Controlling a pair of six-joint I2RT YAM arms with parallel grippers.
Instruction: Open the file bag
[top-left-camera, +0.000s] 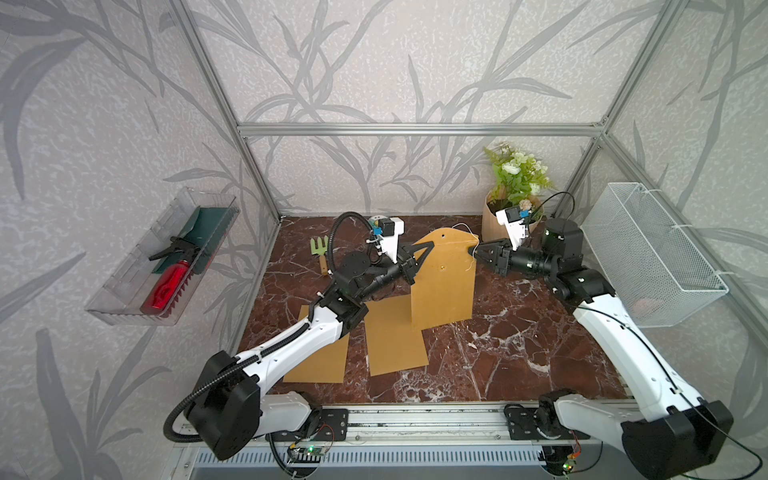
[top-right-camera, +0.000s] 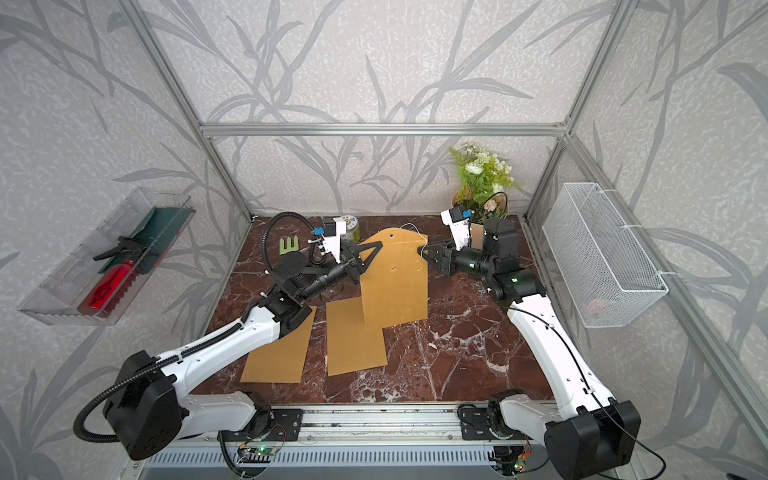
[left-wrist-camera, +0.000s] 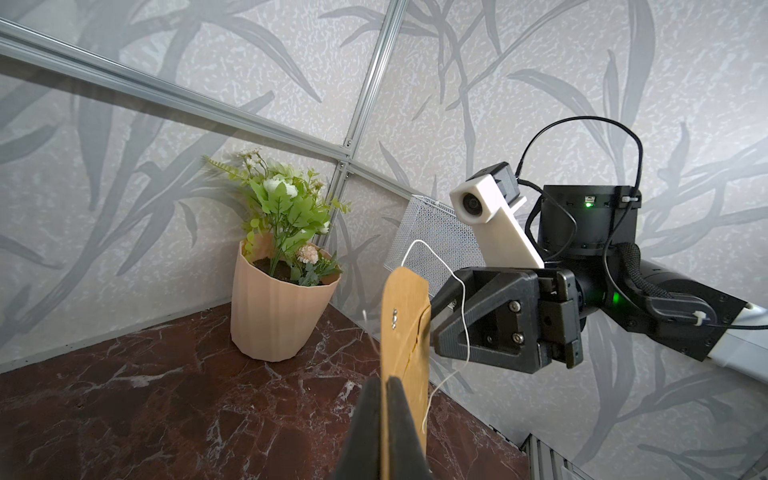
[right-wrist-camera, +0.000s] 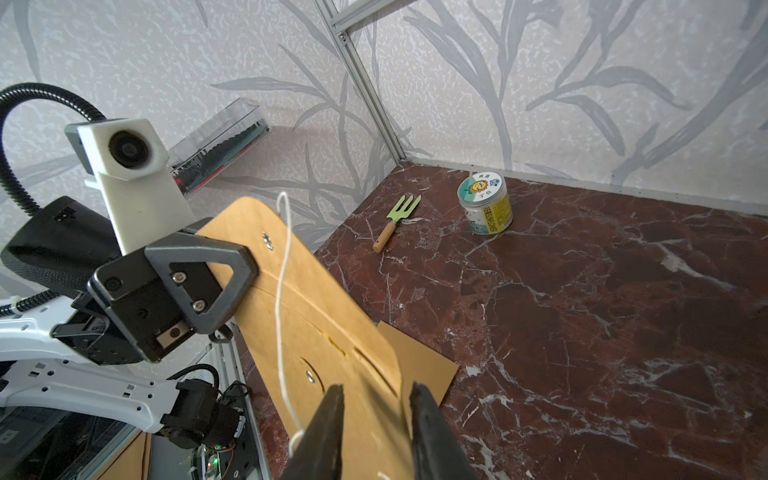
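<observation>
The bag (top-left-camera: 442, 282) hangs upright near the pot (top-left-camera: 498, 220), with its flap (top-left-camera: 449, 237) uppermost. I cannot tell whether its lower edge touches the surface (top-left-camera: 519, 353). The left pincer (top-left-camera: 430, 246) is closed tight on the bag's upper edge, the one farthest from the pot, and seems to carry it alone. The right pincer (right-wrist-camera: 376, 399), between pot and bag, stands partly open. The bag's nearer edge sits in the gap, but the pincer grips nothing.

The bag is matte brown kraft paper, flat, with a rounded flap. One small metal rivet (right-wrist-camera: 268, 239) sits on the flap and a second, the body rivet (right-wrist-camera: 309, 376), lies below it. A thin white string (right-wrist-camera: 280, 291) trails loose down the face, wound on neither.

I judge the bag light and fairly stiff as a sheet, but quick to crease or tear under a hard pinch. Held by one edge, it is also apt to swing. The flap seems to stand in line with the body, so the front wall's rim just under it looks the best hold, pinched as a single layer. The limp string may snag a finger.
</observation>
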